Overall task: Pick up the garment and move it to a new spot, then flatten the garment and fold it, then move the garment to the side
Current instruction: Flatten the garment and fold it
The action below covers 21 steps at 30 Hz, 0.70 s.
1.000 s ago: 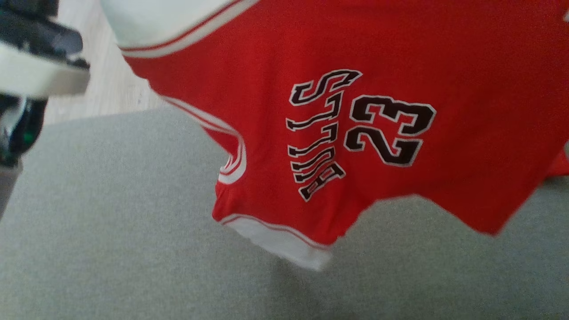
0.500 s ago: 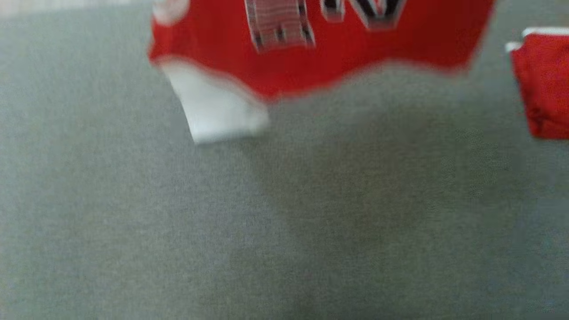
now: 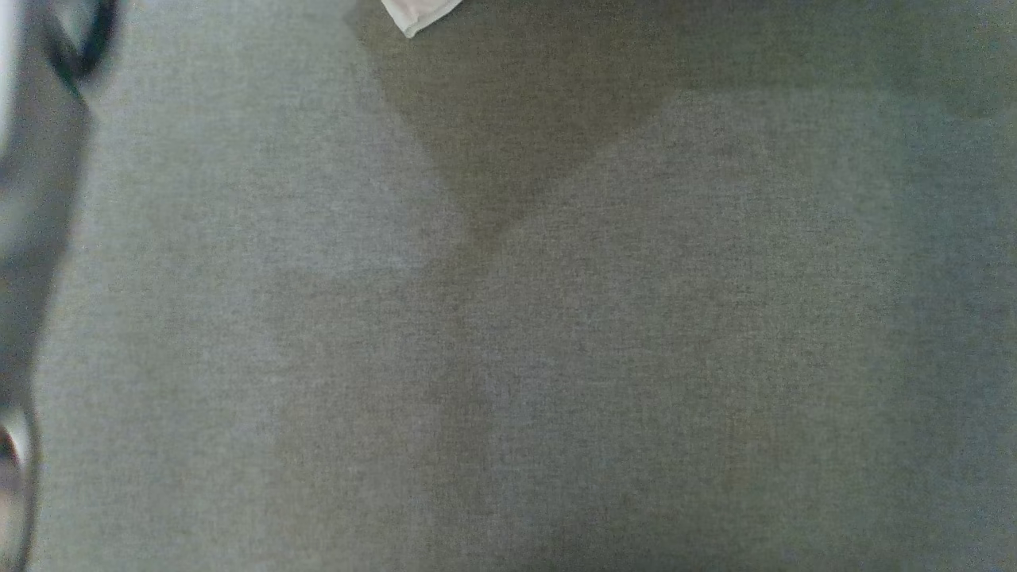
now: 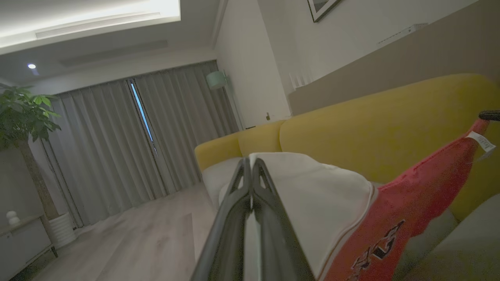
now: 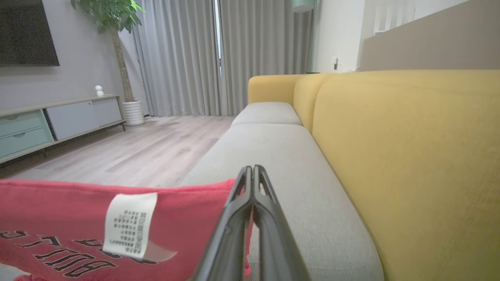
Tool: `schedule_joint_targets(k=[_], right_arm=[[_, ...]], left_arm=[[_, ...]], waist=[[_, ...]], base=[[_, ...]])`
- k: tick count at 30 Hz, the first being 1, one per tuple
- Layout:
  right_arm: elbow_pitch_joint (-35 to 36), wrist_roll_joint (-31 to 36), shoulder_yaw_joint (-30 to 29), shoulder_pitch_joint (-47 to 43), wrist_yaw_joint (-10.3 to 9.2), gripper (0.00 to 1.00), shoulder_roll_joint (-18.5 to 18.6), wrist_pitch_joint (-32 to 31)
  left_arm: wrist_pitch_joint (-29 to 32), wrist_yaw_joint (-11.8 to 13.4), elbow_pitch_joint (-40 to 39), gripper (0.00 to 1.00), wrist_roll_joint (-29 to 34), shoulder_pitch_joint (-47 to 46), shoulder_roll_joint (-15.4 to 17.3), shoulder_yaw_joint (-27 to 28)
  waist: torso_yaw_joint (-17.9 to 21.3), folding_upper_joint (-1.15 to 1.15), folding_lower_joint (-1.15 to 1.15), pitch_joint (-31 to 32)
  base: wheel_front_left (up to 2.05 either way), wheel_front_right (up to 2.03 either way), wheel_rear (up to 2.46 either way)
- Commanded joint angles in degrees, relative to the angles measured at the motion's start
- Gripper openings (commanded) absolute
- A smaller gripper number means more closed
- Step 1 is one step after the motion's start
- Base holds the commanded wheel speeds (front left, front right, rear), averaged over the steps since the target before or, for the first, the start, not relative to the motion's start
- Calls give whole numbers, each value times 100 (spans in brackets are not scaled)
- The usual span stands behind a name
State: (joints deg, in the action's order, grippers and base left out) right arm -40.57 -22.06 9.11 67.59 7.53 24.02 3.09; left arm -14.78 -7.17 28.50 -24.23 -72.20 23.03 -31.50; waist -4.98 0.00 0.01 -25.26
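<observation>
I hold the jersey (image 5: 58,207) stretched above the sofa (image 5: 281,156) seat, left gripper (image 4: 252,160) and right gripper (image 5: 253,168) each clamped on an edge. Light, limp cloth, I judge; best gripped at corners.

Head view: the top edge cuts the garment (image 3: 419,14) down to one white corner. A blurred pale and dark shape (image 3: 44,199) runs down the left edge; I cannot tell which part of the rig it is. Left wrist view: the lettering (image 4: 377,249) is creased and cut by the bottom edge, and I cannot read it. A dark tip (image 4: 490,115) is cut off at the right edge. Right wrist view: the print on the label (image 5: 129,224) is too small to read.
</observation>
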Motion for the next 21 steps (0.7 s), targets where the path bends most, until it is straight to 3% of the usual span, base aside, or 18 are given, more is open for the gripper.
schedule_joint_targets(k=[1,12,21], right_arm=[[95,-112,54,-260,-4,0,89,117],[310,-950,135,-2983,-4,0,533,487],[1292,-1082,-394,-5280,-4,0,454,509]], left_arm=[[-20,-27,-380,0,-78,210,343,147],[-21,-31,-1719,0,-287,3578,883,-560],[-21,129,-1941,0,-86,5584,894,-648]], waist=[[-28,0,-1,140],[-49,0,-1,1136],[-15,0,-1,1692]], base=[[0,0,0],[0,0,0],[0,0,0]])
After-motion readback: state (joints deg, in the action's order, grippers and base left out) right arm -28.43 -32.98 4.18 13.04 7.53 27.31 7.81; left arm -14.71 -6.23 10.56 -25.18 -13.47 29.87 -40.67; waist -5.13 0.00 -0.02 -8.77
